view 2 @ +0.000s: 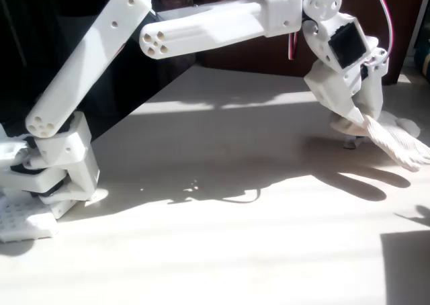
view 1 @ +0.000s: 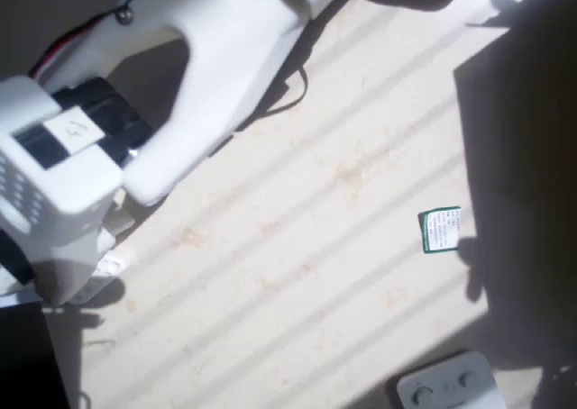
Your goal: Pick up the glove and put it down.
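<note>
Fixed view: sunlit pale table, dark room behind.

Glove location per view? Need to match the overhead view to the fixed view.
Overhead view: the glove is out of view, beyond the top edge.
Fixed view: the glove is far right at mid-height, trailing from the jaws down onto the table.
Shared landmark: the white arm, whose tip sits at the glove in the fixed view only.
</note>
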{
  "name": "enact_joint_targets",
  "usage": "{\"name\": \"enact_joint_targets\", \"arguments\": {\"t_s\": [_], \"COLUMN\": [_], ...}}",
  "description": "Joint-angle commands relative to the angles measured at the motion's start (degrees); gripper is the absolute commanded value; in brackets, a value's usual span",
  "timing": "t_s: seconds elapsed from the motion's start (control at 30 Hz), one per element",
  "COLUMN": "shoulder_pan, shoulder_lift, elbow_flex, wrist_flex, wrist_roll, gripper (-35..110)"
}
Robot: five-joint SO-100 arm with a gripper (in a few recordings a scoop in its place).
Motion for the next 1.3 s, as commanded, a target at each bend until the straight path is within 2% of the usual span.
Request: {"name": "enact_joint_targets", "arguments": {"t_s": [0.0, 0.43, 0.57, 0.77, 1.27], "shoulder_pan": [4.04, 20.83, 26.28, 33.13, 44.91], "shoulder_lift": [7.65, 12.13, 12.13, 12.13, 5.89], "elbow_flex": [-2.81, -2.81, -2.81, -2.29, -2.02], "wrist_flex": [1.49, 12.30, 14.68, 17.14, 18.02], "wrist_roll": [-0.09, -0.26, -3.25, -9.49, -9.76], "gripper": [0, 0, 0, 0, 0]}}
